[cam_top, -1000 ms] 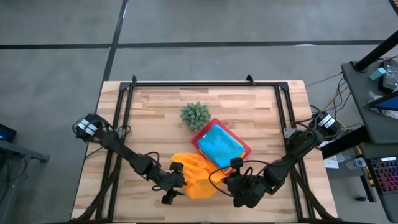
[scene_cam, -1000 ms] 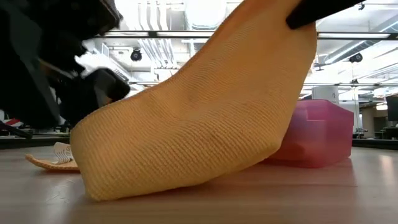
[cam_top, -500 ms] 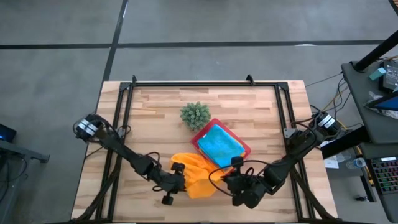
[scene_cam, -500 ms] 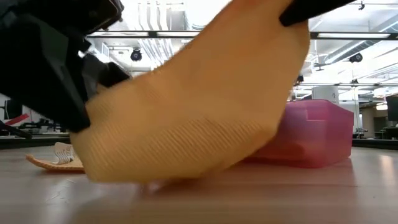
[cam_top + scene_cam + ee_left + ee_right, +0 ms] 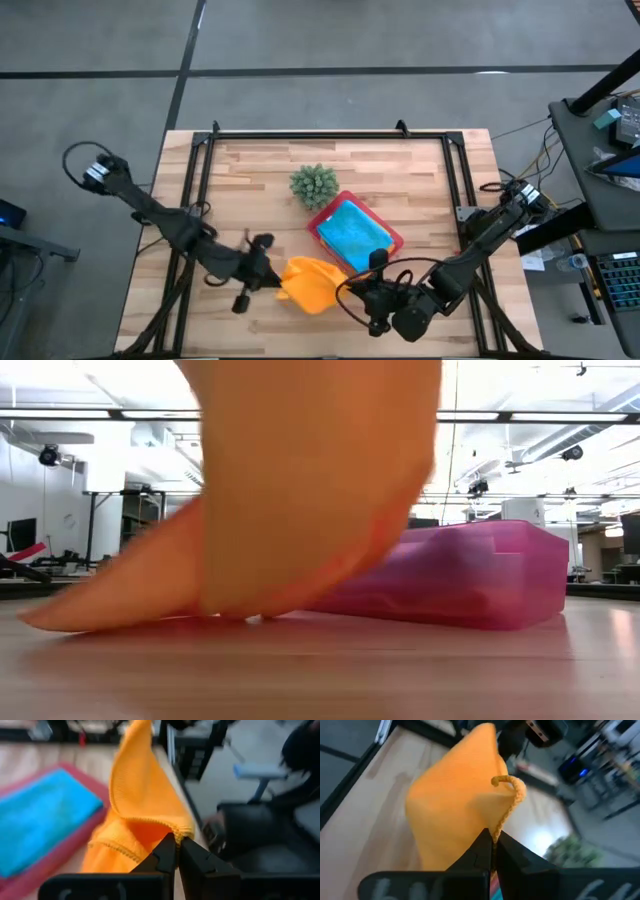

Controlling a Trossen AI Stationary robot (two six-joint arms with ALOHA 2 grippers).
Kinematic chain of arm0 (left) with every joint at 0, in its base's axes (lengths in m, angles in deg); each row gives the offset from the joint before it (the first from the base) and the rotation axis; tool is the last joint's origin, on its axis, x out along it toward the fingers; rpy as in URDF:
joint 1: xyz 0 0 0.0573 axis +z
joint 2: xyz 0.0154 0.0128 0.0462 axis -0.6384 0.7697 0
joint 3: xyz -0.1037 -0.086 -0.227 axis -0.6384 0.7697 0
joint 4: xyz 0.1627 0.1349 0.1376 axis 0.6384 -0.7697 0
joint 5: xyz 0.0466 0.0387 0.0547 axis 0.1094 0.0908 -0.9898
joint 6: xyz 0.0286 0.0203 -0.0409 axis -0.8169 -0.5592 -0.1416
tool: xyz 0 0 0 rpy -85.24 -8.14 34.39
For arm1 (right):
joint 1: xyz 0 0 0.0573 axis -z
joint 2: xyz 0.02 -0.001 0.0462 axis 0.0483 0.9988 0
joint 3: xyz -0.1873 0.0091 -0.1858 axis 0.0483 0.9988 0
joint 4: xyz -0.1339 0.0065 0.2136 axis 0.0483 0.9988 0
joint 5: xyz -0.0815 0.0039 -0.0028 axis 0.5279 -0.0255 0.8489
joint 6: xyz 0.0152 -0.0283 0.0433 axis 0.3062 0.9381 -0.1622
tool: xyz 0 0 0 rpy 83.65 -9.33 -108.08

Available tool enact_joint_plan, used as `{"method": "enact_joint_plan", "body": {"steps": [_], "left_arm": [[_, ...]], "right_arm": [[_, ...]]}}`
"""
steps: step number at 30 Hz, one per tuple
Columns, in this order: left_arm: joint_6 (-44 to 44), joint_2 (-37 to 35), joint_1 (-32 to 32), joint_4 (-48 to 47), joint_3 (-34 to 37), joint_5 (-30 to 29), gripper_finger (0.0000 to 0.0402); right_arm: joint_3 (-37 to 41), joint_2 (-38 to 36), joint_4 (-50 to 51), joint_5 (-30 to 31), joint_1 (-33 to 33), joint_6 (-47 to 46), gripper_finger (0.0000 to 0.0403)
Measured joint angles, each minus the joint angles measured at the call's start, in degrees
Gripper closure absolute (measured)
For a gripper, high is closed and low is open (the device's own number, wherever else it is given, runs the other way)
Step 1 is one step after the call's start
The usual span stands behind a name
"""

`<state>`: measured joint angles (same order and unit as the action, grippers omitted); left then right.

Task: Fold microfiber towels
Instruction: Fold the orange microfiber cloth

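I've got the orange towel (image 5: 312, 282) up off the wood near the front edge of the table (image 5: 250, 170), just beside the pink tray (image 5: 392, 240), which holds the blue towel (image 5: 350, 232) lying flat. My left gripper (image 5: 177, 851) is pinched on a hem corner of the orange towel; the wrist view shows both fingers closed with the edge seam caught between the tips. My right gripper (image 5: 491, 845) is clamped the same way on another corner, the stitched edge curling up just above the tips. From overhead the left gripper sits at the towel's left side and the right one at its right, towards the front of the table. The cloth hangs between them in a bunched drape, and the low view shows its bottom touching the tabletop in front of the tray.

Here's what worries me. Both grips are right at the very hem, so a sharp pull could slide the seam out of either pinch and drop that corner. The drape is slack and folded on itself, so laying it down like this would likely give a crooked fold. The tray is close too; a dragged edge could catch on its rim. The green plant (image 5: 313, 184) sits well clear.
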<state>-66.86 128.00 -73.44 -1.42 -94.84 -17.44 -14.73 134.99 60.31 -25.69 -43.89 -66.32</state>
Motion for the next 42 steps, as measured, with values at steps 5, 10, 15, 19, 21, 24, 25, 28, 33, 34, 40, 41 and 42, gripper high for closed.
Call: {"method": "enact_joint_plan", "body": {"steps": [5,10,15,19,21,24,25,28,33,34,40,41,42], "left_arm": [[0.0,-7.7,0.0,-0.7,-2.3,-2.1,0.0401],[0.0,-13.5,0.0,-0.5,-5.3,-5.6,0.0401],[0.2,-17.8,0.0,-2.1,-6.7,-6.6,0.0401],[3.5,-20.2,0.0,-11.3,-6.8,-6.7,0.0402],[5.8,-20.8,0.0,-15.7,-6.7,-8.6,0.0402],[6.5,-21.1,0.0,-19.4,-6.7,-13.2,0.0402],[6.5,-21.2,0.1,-20.1,-6.9,-14.2,0.0402],[4.6,-21.6,0.4,-23.8,-9.0,-16.1,0.0402],[4.3,-22.8,0.8,-33.5,-14.9,-25.2,0.0402],[3.8,-23.0,0.8,-34.9,-16.2,-25.4,0.0402],[-1.3,-22.9,0.8,-36.2,-22.4,-19.2,0.0402],[-1.3,-22.6,0.8,-35.6,-22.6,-16.8,0.0401],[-0.8,-22.2,0.7,-35.5,-22.6,-14.4,0.0401]], "right_arm": [[-5.3,-0.7,0.3,6.8,0.5,7.3,0.0394],[-10.0,-3.1,0.2,8.8,0.7,17.1,0.0394],[-13.5,-5.9,0.1,9.2,2.4,19.8,0.0394],[-13.8,-7.3,0.3,7.4,4.4,18.4,0.0394],[-13.6,-7.4,0.4,3.7,5.9,18.2,0.0394],[-13.6,-6.7,0.2,-0.3,8.6,17.9,0.0394],[-13.6,-6.3,0.2,-0.8,9.6,18.0,0.0394],[-13.5,-5.1,0.2,-1.0,13.1,19.8,0.0394],[-13.5,-5.1,-1.4,-3.2,19.5,22.6,0.0394],[-13.5,-5.3,-2.4,-4.3,20.6,23.3,0.0394],[-13.5,-5.4,-7.4,-12.6,24.5,25.3,0.0394],[-13.5,-5.4,-6.6,-14.5,24.7,24.0,0.0394],[-13.5,-5.3,-5.4,-16.5,24.8,22.4,0.0394]]}}
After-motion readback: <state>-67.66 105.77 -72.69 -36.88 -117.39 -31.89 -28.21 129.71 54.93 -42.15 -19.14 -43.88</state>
